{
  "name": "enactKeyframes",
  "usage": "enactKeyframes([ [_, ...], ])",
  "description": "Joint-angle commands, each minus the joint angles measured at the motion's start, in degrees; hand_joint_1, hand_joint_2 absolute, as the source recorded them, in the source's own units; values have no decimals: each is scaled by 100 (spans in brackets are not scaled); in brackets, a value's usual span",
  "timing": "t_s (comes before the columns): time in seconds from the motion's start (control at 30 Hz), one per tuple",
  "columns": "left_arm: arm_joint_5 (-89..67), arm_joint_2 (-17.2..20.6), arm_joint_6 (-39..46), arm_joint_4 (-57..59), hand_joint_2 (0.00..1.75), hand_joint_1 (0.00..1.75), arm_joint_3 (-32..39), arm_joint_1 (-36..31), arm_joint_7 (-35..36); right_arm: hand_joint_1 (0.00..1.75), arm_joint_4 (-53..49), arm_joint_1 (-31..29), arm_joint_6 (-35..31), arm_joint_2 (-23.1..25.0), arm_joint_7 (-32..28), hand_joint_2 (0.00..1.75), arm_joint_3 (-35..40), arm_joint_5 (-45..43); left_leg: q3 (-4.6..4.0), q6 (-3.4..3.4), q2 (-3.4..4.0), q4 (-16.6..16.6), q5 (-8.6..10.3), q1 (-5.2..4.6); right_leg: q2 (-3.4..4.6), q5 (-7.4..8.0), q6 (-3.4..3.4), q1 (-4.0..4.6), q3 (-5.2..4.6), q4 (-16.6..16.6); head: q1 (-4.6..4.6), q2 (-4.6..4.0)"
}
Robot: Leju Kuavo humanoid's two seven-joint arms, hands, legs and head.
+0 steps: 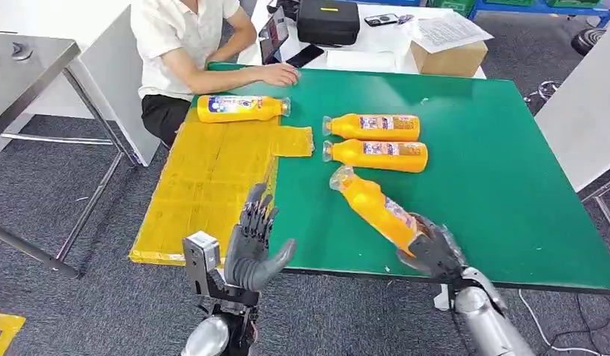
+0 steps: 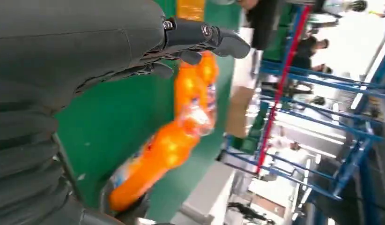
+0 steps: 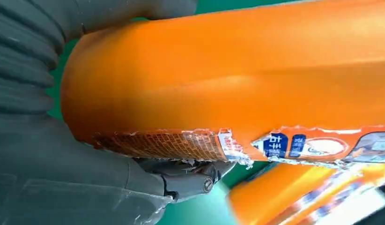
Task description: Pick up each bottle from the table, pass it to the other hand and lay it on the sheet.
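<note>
Bottle [image 1: 372, 210] gripped at its base by right hand [image 1: 434, 252]; neck points ten o'clock; left hand [image 1: 251, 245], spread and empty, waits at nine o'clock.

Green table [image 1: 495, 185] – yellow sheet [image 1: 205, 185] with one bottle [image 1: 239, 108], two bottles [image 1: 376, 141] alongside

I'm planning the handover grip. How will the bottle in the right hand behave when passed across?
The bottle looks round and smooth, so it may slip or twist as the right hand lets go. It appears full of orange liquid, so probably heavy for its size. Held at its base, the capped end may sag toward the table.
</note>
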Motion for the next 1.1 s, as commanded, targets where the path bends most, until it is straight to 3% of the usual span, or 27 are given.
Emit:
enactKeyframes([
  [0.03,1110,329,-817,974,175,0,94,165,348,175,-1732,516,788,911,-425,175,-109,-1366,7,-10,2,-11,-1,5,5,-3,-11,6,9,-8,9,0],
  [0.1,1087,417,-874,924,175,0,-7,202,280,175,-2153,624,853,1027,-315,175,45,-1724,7,-19,27,-15,-9,4,36,-6,-19,3,-1,-2,4,0],
  [0.27,1026,407,-786,824,175,0,-30,91,255,175,-2449,694,859,1094,-235,175,370,-1969,-40,-17,-9,-9,-3,3,1,-15,-14,2,-34,7,6,0],
  [0.53,476,304,-716,664,175,0,-122,-261,44,175,-2062,555,1191,925,-275,175,1373,-1601,-72,-13,-27,-3,2,3,-12,-12,-10,0,-57,7,6,0],
  [0.67,314,167,-789,675,175,0,-225,-460,-131,164,-1492,363,1375,1002,-167,175,2023,-1464,-64,-17,-12,-3,-3,5,3,-11,-15,2,-54,8,6,0],
  [0.77,244,181,-801,575,175,0,-284,-451,-135,154,-1328,328,1308,972,-214,175,2130,-1427,-63,-17,-25,-5,-1,4,-10,-14,-14,2,-50,7,6,0],
  [1.1,12,153,-952,894,175,0,-468,-610,3,161,-1161,79,1136,930,-241,175,2480,-1014,-73,-13,-32,-5,3,4,-19,-12,-10,1,-59,5,6,0],
])
